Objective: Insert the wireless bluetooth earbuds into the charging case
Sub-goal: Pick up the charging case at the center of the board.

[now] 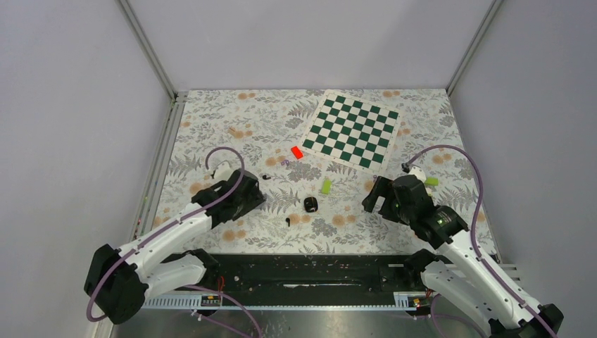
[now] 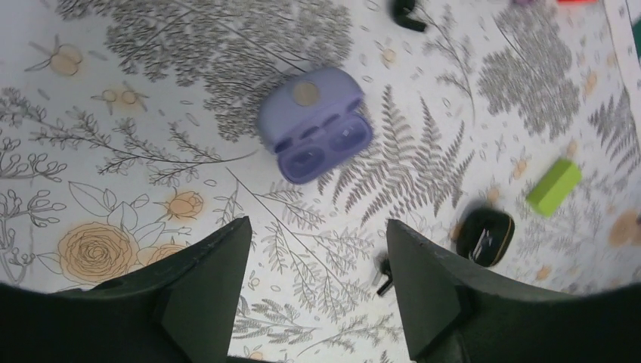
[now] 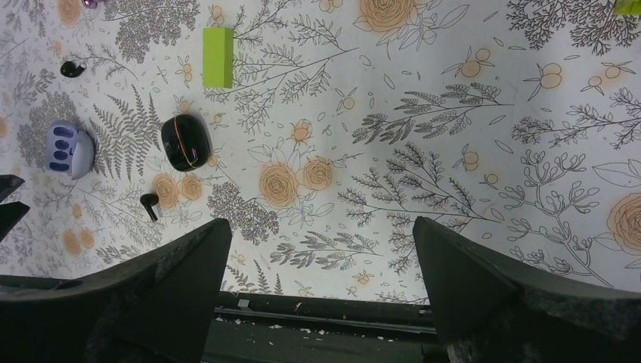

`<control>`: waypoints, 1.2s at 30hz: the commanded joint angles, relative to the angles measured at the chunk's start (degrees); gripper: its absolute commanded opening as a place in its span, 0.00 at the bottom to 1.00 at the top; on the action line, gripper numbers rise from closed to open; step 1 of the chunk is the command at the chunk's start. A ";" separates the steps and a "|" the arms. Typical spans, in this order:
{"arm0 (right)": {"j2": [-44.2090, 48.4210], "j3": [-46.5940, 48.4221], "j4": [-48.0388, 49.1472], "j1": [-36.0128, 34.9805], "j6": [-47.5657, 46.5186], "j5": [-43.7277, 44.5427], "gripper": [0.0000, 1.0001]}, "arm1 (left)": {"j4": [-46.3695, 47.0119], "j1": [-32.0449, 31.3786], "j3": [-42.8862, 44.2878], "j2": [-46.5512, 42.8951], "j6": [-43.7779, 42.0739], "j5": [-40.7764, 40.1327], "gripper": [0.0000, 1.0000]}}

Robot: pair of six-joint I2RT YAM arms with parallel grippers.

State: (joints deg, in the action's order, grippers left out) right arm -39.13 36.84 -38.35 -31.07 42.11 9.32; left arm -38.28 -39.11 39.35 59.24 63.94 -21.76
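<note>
Charging case [image 2: 314, 125] open, sockets upward, long axis slanting up-right; left gripper [image 2: 317, 234] part-spread, right gripper [image 3: 319, 227] wide, both empty.

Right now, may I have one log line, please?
left end effector open by open case | right end effector open, empty | earbuds loose

Left claw [image 2: 317, 242] and right claw [image 3: 321, 234] both gape empty.

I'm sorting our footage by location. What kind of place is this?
Probably a robotics lab test cell: plain grey panel walls on metal framing, a floral-covered table with a chessboard mat, and a left arm and right arm bolted at its edge.
</note>
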 commanded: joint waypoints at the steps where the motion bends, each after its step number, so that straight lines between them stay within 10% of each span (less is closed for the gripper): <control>1: 0.46 -0.44 -0.91 0.13 0.68 0.21 0.99 | 5.51 4.16 -3.35 -0.67 6.28 5.83 0.72; 5: 1.00 -0.94 -0.85 0.13 0.78 0.17 0.99 | 5.72 5.58 -3.67 1.77 5.07 5.11 0.88; 11: 2.45 -1.50 -1.34 0.13 0.68 0.49 0.99 | 4.38 12.53 2.36 9.67 -8.40 11.33 0.90; 19: 2.16 -1.88 -0.95 0.13 0.87 0.37 0.99 | 3.20 12.84 7.17 18.02 -5.71 14.26 0.96; 36: 3.01 -2.20 -1.84 0.17 0.60 0.77 0.99 | 5.91 15.49 7.01 22.61 0.13 11.78 0.89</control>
State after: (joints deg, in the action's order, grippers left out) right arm -36.73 34.81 -39.62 -31.07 42.33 9.37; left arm -34.72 -24.91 45.25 81.49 63.24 -9.52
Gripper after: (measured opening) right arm 0.991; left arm 0.896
